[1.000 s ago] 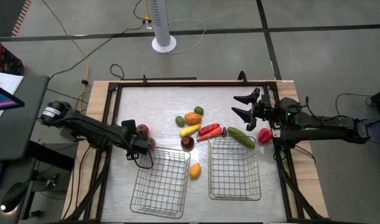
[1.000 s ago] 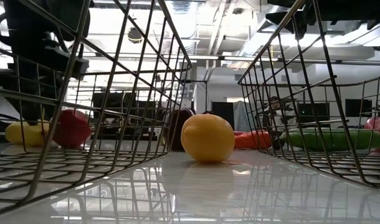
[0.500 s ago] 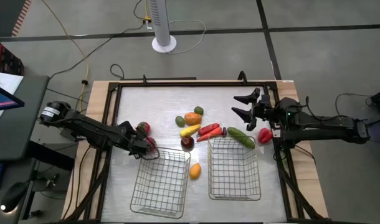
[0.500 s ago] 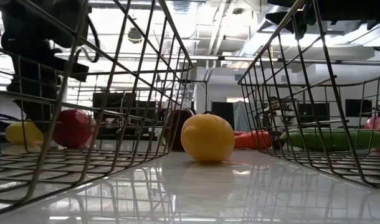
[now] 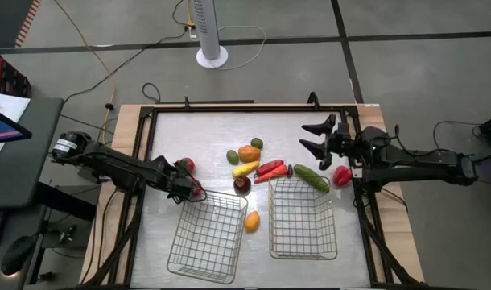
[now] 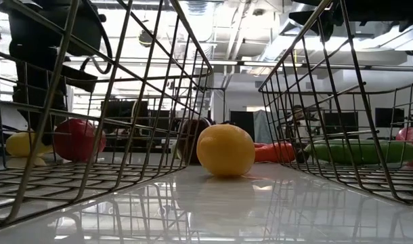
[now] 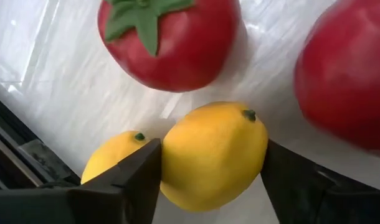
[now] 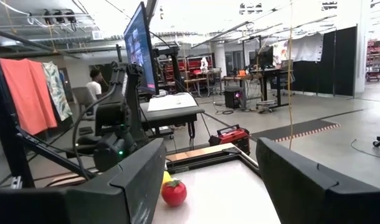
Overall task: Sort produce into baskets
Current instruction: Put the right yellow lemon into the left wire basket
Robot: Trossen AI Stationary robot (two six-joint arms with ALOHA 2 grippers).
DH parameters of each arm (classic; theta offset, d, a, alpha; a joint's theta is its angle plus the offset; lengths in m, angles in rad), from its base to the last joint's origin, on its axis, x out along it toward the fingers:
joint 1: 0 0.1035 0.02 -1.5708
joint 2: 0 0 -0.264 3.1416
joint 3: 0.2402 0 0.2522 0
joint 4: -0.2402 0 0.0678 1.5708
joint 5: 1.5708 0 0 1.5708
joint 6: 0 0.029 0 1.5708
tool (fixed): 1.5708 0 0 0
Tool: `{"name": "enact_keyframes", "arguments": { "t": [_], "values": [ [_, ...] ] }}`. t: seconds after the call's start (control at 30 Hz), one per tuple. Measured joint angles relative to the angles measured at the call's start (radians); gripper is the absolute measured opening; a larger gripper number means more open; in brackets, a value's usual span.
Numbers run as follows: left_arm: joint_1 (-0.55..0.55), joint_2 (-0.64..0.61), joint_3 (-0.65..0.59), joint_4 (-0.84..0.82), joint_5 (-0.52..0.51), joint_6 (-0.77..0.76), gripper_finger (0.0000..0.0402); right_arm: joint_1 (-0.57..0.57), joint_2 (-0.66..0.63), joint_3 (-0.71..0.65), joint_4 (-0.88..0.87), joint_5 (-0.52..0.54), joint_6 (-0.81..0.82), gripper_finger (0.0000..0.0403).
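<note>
Left gripper (image 7: 210, 163) lowered – fingers flanking lemon (image 7: 213, 155)

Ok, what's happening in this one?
The left gripper is down on the table beside the left wire basket, its fingers either side of a yellow lemon, next to a red tomato. The right gripper waits open above the table's far right. Both baskets look empty; the right basket too.

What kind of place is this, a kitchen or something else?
Probably a robotics lab or workshop: two robot arms at a table of toy produce, with desks, a monitor and exposed ceiling pipes behind.
</note>
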Motion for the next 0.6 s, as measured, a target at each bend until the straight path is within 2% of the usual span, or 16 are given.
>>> {"name": "enact_keyframes", "arguments": {
  "t": [0.13, 0.4, 0.6],
  "values": [
    [0.006, 0.000, 0.000, -0.006, 0.000, 0.000, 0.0183, 0.004, 0.000, 0.000, 0.000, 0.000, -0.014, 0.0281],
    [0.006, 0.000, 0.051, -0.157, -0.007, -0.046, 0.0194, 0.003, 0.000, 0.000, 0.000, 0.000, -0.015, 0.0281],
    [0.005, -0.001, 0.211, -0.438, -0.163, -0.153, 0.0195, 0.003, 0.000, 0.000, -0.001, 0.000, -0.015, 0.0281]
  ]
}}
